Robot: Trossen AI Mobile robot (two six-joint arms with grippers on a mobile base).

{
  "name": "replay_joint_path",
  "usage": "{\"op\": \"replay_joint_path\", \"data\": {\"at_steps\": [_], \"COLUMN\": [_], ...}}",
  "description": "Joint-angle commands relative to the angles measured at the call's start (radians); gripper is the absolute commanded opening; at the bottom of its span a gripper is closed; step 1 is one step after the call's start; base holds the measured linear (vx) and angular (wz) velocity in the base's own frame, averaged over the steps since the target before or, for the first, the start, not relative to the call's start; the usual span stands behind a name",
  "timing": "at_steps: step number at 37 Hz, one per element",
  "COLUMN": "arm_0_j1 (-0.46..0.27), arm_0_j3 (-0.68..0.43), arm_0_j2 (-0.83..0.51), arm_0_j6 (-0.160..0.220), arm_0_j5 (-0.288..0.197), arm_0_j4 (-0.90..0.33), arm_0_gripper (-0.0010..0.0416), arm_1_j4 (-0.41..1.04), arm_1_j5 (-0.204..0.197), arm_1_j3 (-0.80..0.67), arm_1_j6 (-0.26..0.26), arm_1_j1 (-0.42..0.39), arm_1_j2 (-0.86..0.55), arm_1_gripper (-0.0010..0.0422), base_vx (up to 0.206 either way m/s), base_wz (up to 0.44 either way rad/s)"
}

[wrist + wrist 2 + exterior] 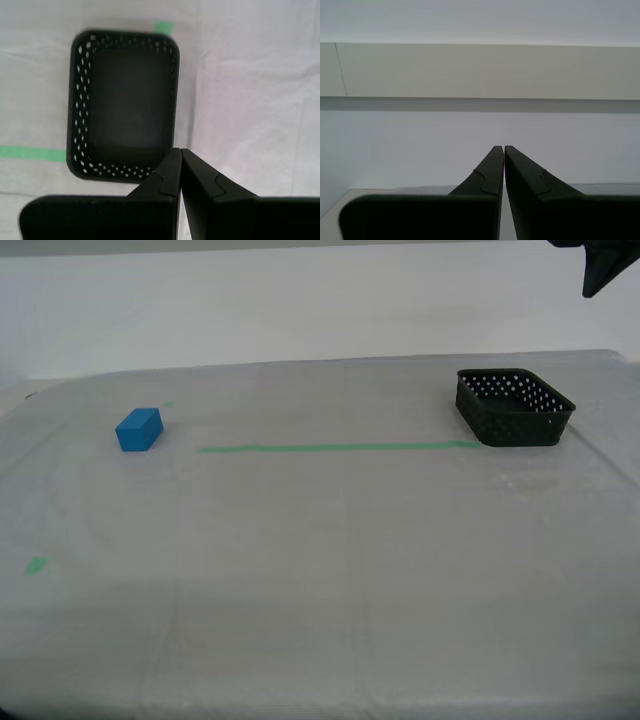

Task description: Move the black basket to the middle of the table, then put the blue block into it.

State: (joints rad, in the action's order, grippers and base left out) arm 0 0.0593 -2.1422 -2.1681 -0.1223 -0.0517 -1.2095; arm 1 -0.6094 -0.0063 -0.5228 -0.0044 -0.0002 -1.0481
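Note:
The black basket (515,408) stands empty on the table (330,560) at the exterior view's right, at the end of the green tape line (340,448). The blue block (138,429) lies far off at the exterior view's left. In the first wrist view my first gripper (180,150) is shut and empty, hovering above the table just outside the rim of the basket (80,100). My second gripper (504,147) is also shut with nothing in it, and its view faces a pale wall, with neither object in sight.
A dark arm part (605,265) shows in the exterior view's top right corner, above the basket. Small green tape marks (36,564) sit near the exterior view's left edge and behind the block. The table's far edge (330,362) meets a white wall.

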Motion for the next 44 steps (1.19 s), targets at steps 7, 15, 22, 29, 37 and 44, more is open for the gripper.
{"op": "replay_joint_path", "data": {"at_steps": [7, 15, 22, 29, 37, 44], "arm_0_j1": [-0.002, -0.001, -0.001, -0.001, -0.001, -0.001], "arm_0_j3": [0.032, 0.042, 0.043, 0.043, 0.043, 0.043], "arm_0_j2": [-0.019, -0.019, -0.019, -0.019, -0.019, -0.019], "arm_0_j6": [-0.008, 0.009, 0.01, 0.01, 0.014, 0.014], "arm_0_j5": [-0.007, -0.003, -0.003, -0.003, -0.003, 0.001], "arm_0_j4": [0.005, 0.023, 0.035, 0.042, 0.053, 0.057], "arm_0_gripper": [0.0, 0.0, 0.0018, 0.0052, 0.0094, 0.0157], "arm_1_j4": [-0.005, -0.005, -0.005, -0.005, -0.005, -0.005], "arm_1_j5": [-0.001, -0.001, -0.001, -0.001, -0.001, -0.001], "arm_1_j3": [0.0, 0.0, 0.0, 0.0, 0.0, 0.0], "arm_1_j6": [0.002, 0.002, 0.002, 0.002, 0.002, 0.002], "arm_1_j1": [0.0, 0.0, 0.0, 0.0, 0.0, 0.0], "arm_1_j2": [0.0, 0.0, 0.0, 0.0, 0.0, 0.0], "arm_1_gripper": [0.0, 0.0, 0.0, 0.0, 0.0, 0.0], "base_vx": [0.0, 0.0, 0.0, 0.0, 0.0, 0.0], "base_wz": [0.0, 0.0, 0.0, 0.0, 0.0, 0.0]}}
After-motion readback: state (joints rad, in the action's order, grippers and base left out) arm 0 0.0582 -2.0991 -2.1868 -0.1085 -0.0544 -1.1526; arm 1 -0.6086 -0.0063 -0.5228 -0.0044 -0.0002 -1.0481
